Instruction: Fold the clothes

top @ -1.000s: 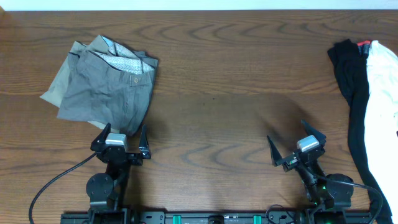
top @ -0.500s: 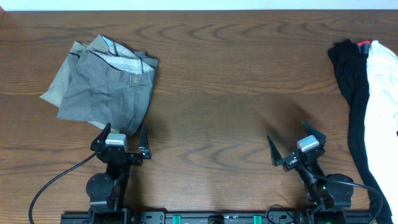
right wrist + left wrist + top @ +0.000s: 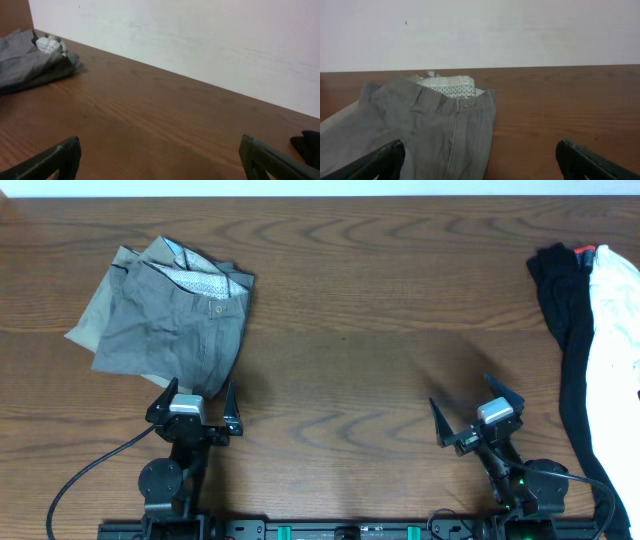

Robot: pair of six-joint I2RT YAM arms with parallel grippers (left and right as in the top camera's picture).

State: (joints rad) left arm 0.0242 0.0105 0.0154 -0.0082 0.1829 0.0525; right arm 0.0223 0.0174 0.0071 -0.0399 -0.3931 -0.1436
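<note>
Folded mid-grey shorts [image 3: 175, 320] lie at the table's back left, waistband button and pale patterned lining showing, on top of khaki-beige shorts [image 3: 95, 310] that stick out to the left. The grey shorts fill the left of the left wrist view [image 3: 425, 125] and show far left in the right wrist view [image 3: 30, 62]. My left gripper [image 3: 194, 408] is open and empty, just in front of the shorts' near edge. My right gripper [image 3: 478, 418] is open and empty over bare wood at the front right.
A black garment [image 3: 562, 310] and a white garment [image 3: 615, 320] lie in a pile along the table's right edge. The black one shows at the right edge of the right wrist view [image 3: 307, 145]. A pale wall stands behind the table.
</note>
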